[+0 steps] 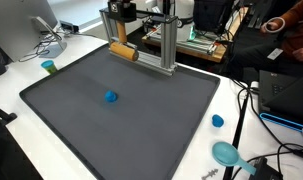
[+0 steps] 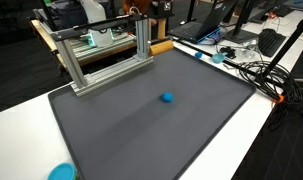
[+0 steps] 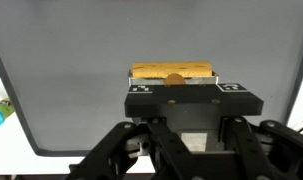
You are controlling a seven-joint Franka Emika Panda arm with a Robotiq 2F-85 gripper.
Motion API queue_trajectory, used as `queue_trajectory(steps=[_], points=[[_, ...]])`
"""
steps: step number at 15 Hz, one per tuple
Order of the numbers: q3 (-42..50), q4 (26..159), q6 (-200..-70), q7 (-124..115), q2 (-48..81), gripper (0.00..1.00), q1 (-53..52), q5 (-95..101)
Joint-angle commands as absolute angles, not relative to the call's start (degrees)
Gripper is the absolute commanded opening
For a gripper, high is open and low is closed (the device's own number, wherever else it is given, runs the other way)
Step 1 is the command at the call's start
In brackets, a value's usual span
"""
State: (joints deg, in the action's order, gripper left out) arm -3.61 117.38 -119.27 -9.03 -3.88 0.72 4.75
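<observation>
In the wrist view my gripper (image 3: pixel 191 112) points down at a grey mat (image 3: pixel 71 70). A black block with two square markers (image 3: pixel 193 98) sits across the finger links and hides the fingertips. Just beyond it is a wooden roller (image 3: pixel 171 72). In both exterior views the gripper (image 1: pixel 118 9) (image 2: pixel 162 6) is high at the back, by the top of an aluminium frame (image 1: pixel 156 45) (image 2: pixel 106 62). The wooden roller is held up in the gripper. A small blue object (image 1: pixel 111 97) (image 2: pixel 167 98) lies mid-mat, apart from the gripper.
The mat (image 1: pixel 141 125) covers a white table. A green cup (image 1: pixel 49 67), a blue cap (image 1: pixel 218 121) and a teal scoop (image 1: pixel 227 153) lie off the mat. Cables (image 2: pixel 253 70) run along one table side. A monitor (image 1: pixel 36 20) and clutter stand behind.
</observation>
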Motion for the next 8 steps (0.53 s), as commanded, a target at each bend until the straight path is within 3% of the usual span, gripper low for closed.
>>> queue_trajectory(steps=[1,8], points=[[-1.91,108.17,-118.5,-10.4,4.12,0.21,0.82,6.21],[1.38,97.62,-121.84,-17.86,15.79,0.21,0.55,2.72]])
